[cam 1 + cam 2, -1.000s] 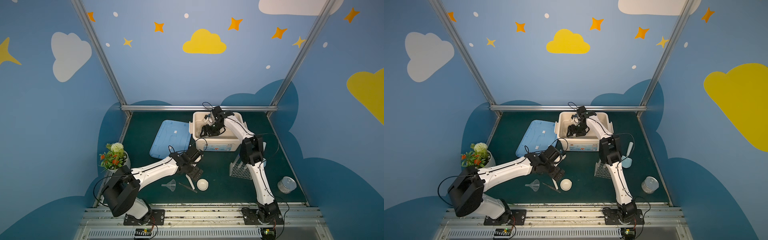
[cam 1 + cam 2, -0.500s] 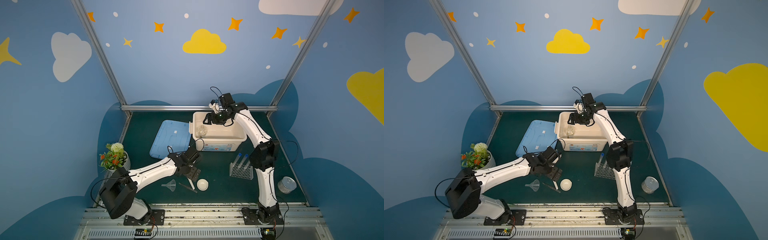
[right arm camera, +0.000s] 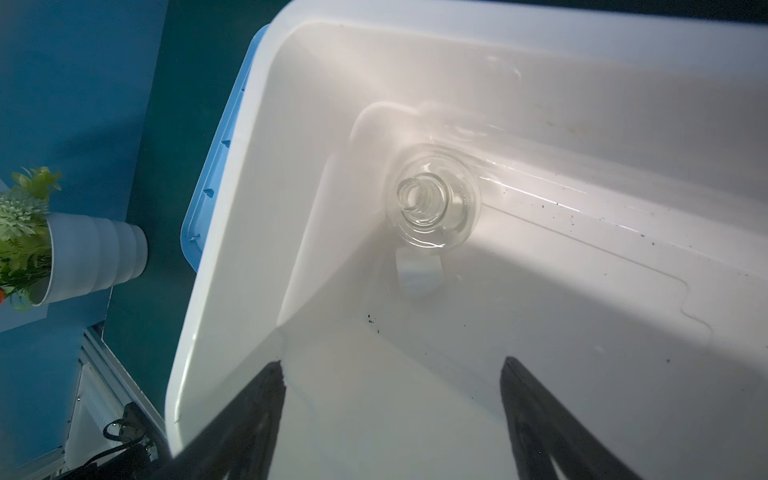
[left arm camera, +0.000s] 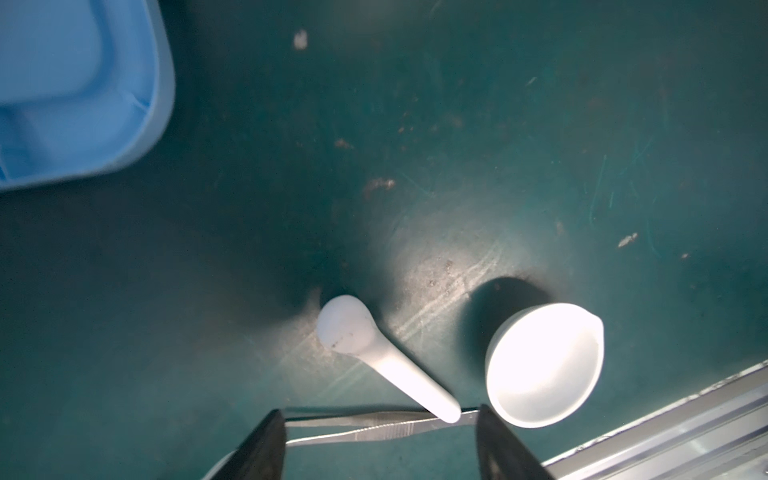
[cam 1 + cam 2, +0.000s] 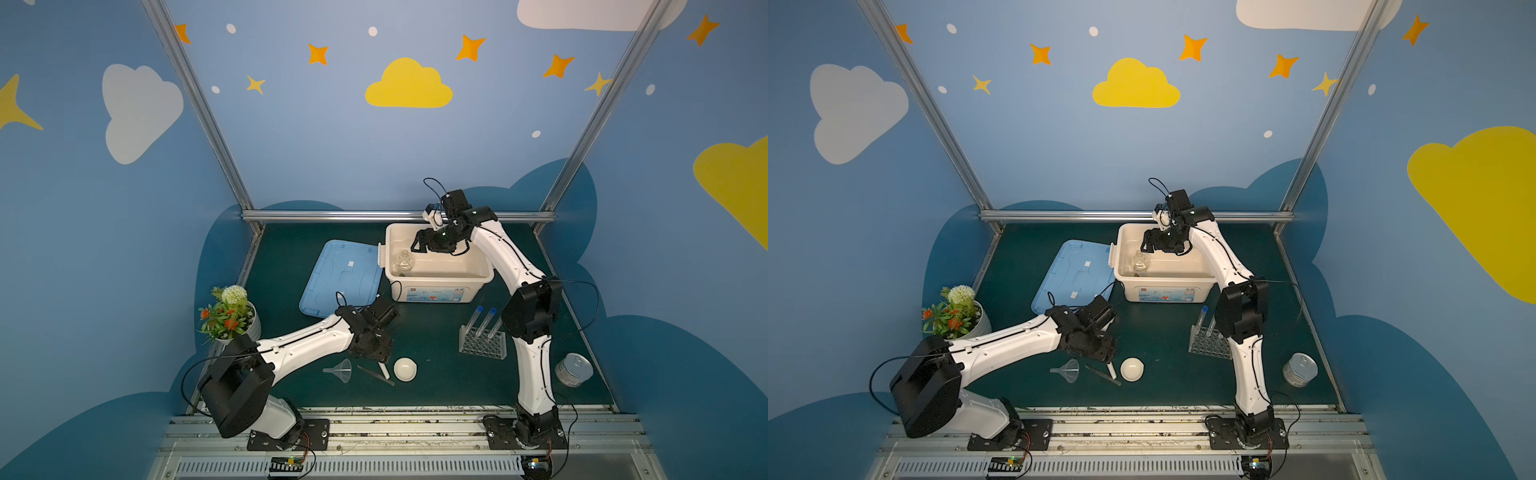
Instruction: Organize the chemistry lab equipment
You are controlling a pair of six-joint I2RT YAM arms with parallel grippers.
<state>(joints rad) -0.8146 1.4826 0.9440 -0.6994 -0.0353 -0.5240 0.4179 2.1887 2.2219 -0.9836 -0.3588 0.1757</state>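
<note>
Flask [image 3: 432, 203] stands in a corner of the bin [image 5: 415, 284]; right gripper [image 3: 390, 374] hangs spread and empty above it. Left gripper [image 4: 380, 411], jaws apart, straddles tweezers [image 4: 365, 424] and the pestle [image 4: 374, 353] tip on the worktop [image 4: 415, 124]; the next move probably calls for closing squarely and lifting.

Blue walls [image 5: 332, 145], yellow cloud [image 5: 408, 85], green floor [image 5: 432, 332]

White pestle [image 4: 374, 357], white bowl [image 4: 544, 365], pale blue lid [image 5: 340, 282], clear flask [image 3: 432, 199], dark green mat [image 4: 415, 124]

L fingers [image 4: 266, 449] apart, R fingers [image 3: 257, 415] apart
</note>
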